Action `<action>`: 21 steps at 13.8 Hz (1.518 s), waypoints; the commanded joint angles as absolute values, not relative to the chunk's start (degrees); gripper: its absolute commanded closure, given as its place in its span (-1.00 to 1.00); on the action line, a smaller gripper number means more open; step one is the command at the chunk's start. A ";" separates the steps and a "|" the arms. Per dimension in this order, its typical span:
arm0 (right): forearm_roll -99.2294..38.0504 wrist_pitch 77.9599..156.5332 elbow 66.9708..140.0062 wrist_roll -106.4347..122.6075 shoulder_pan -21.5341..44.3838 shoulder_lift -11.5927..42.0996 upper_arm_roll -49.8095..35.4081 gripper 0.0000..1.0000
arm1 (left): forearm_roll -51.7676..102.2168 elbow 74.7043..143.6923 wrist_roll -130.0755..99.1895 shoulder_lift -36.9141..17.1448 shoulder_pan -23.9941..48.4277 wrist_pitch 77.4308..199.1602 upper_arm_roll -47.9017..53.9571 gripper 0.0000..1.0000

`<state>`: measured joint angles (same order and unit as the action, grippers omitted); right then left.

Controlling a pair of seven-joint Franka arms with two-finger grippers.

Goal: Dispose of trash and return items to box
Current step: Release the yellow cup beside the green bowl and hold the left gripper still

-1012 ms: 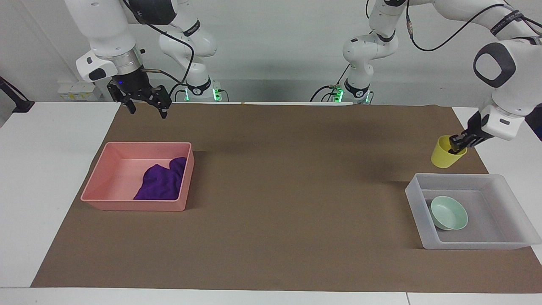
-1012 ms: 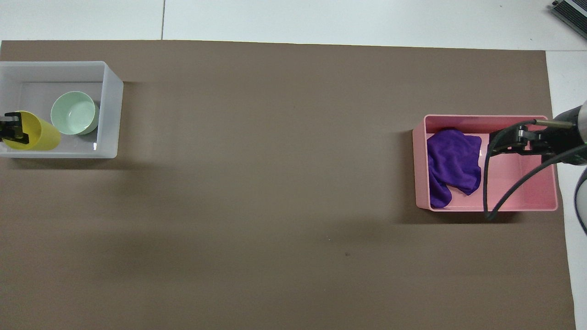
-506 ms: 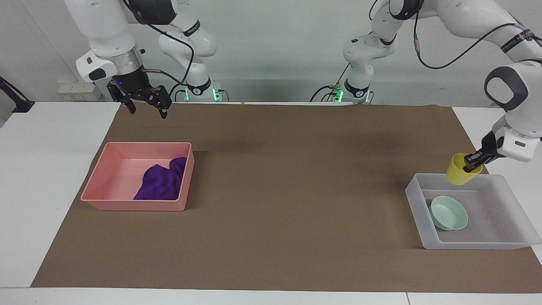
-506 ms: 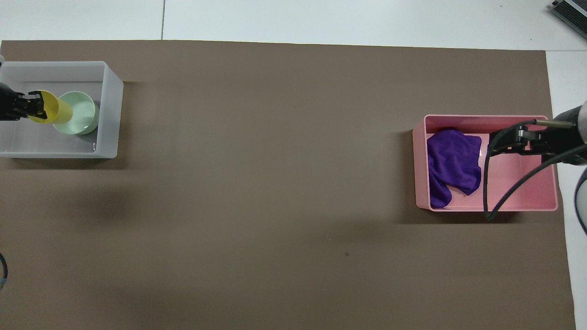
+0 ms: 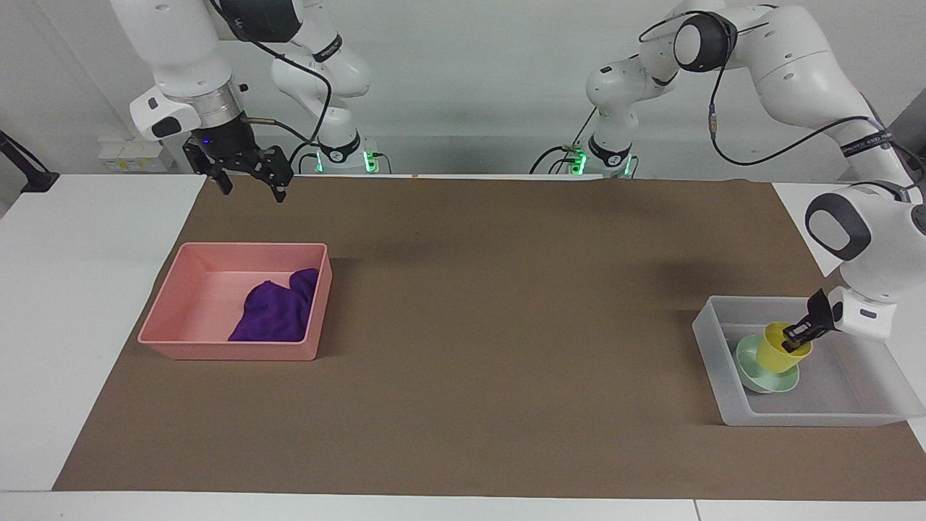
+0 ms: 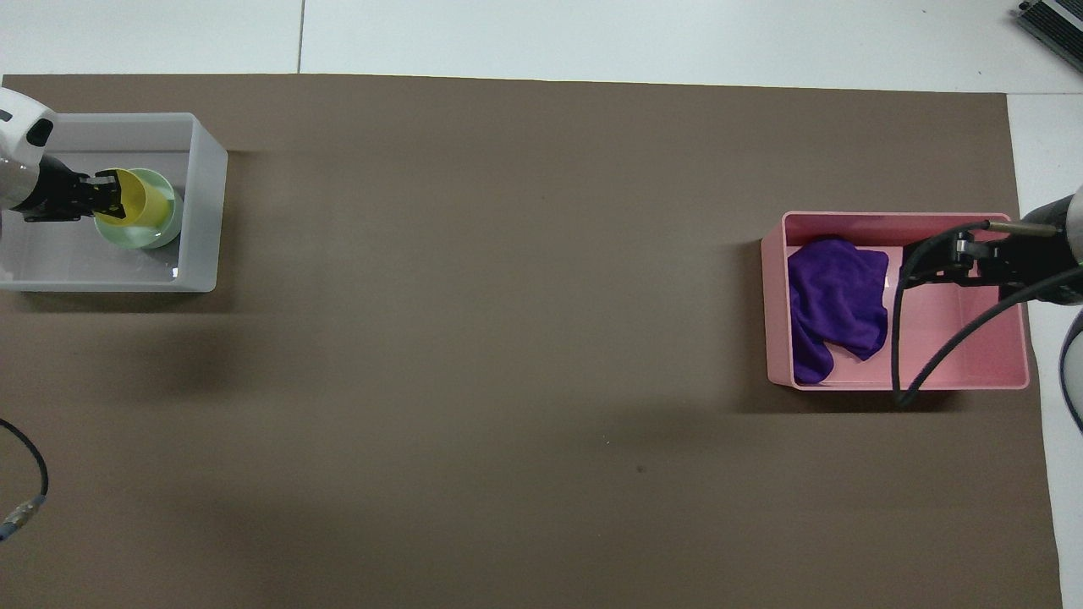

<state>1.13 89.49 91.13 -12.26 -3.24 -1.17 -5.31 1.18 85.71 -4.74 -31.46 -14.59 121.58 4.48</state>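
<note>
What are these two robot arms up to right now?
The left gripper is pinching the rim of a yellow cup and setting it into the green bowl inside the clear box. The purple rag lies in the pink bin. The right gripper waits open, up above the brown mat.

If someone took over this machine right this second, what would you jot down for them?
Left gripper: shut on the rim of the yellow cup, holding it in the mint bowl inside the translucent box.
Right gripper: open, up over the brown mat near the robots; that arm waits.
Purple rag: lying in the pink bin.
Done: rag binned, bowl boxed.
Left: probably just let go of the cup and lift the left arm clear.
</note>
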 commanded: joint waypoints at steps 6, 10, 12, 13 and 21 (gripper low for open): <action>-0.44 88.94 91.05 -10.90 -4.13 -1.23 -5.54 -1.00 | 3.25 84.11 -4.05 -28.14 -14.23 119.81 4.39 -1.00; -0.44 88.95 91.05 -10.90 -4.13 -1.23 -5.54 -1.00 | 2.64 83.14 0.79 -23.31 -14.06 113.12 4.75 -1.00; -0.44 88.95 91.05 -10.72 -4.13 -1.23 -5.54 -1.00 | 2.72 83.23 0.88 -20.58 -13.62 109.18 4.83 -1.00; -0.53 89.03 91.05 -10.64 -4.13 -1.23 -5.54 -1.00 | 2.64 83.32 0.79 -19.44 -13.36 106.38 5.18 -1.00; -0.53 89.12 91.05 -10.46 -4.13 -1.23 -5.54 -1.00 | 0.72 85.34 0.18 -7.22 -5.11 93.53 6.06 -1.00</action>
